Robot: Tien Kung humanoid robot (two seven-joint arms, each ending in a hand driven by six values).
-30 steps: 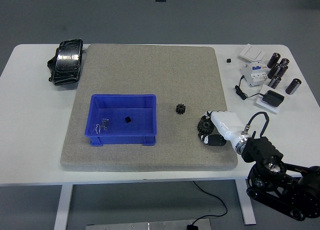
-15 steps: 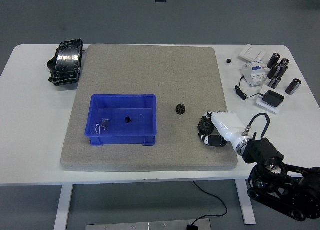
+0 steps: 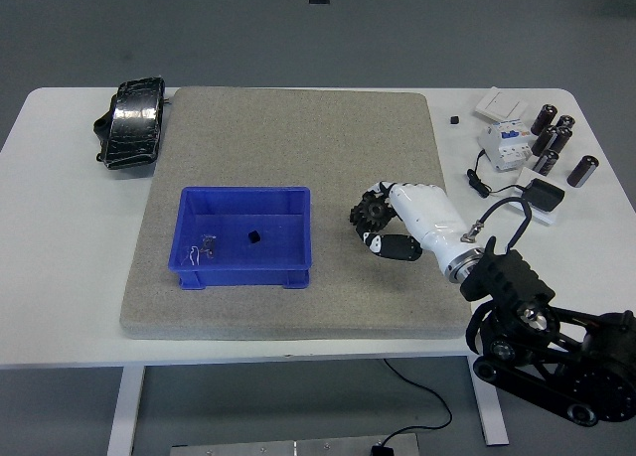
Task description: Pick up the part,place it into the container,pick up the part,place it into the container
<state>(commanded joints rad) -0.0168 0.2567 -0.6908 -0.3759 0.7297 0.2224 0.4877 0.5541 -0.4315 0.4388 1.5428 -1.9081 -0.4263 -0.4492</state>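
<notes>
A small black gear (image 3: 364, 215) is held above the grey mat (image 3: 298, 138), just right of the blue container (image 3: 244, 192). My right hand (image 3: 381, 221), white with black tips, has come in from the lower right and grips the gear, partly covering it. Inside the container lie a small black part (image 3: 254, 237) and a little metal piece (image 3: 204, 249). My left arm is out of the picture.
A black pouch (image 3: 132, 123) sits at the mat's far left corner. Right of the mat are several black cylinders (image 3: 555, 138), a white breaker (image 3: 504, 143), a black adapter with its cable (image 3: 542, 196), a white switch plate (image 3: 500, 103) and a tiny black cube (image 3: 454, 120).
My right hand has swung up and to the left from the mat's lower right with the gear. The container's contents look unmoved.
</notes>
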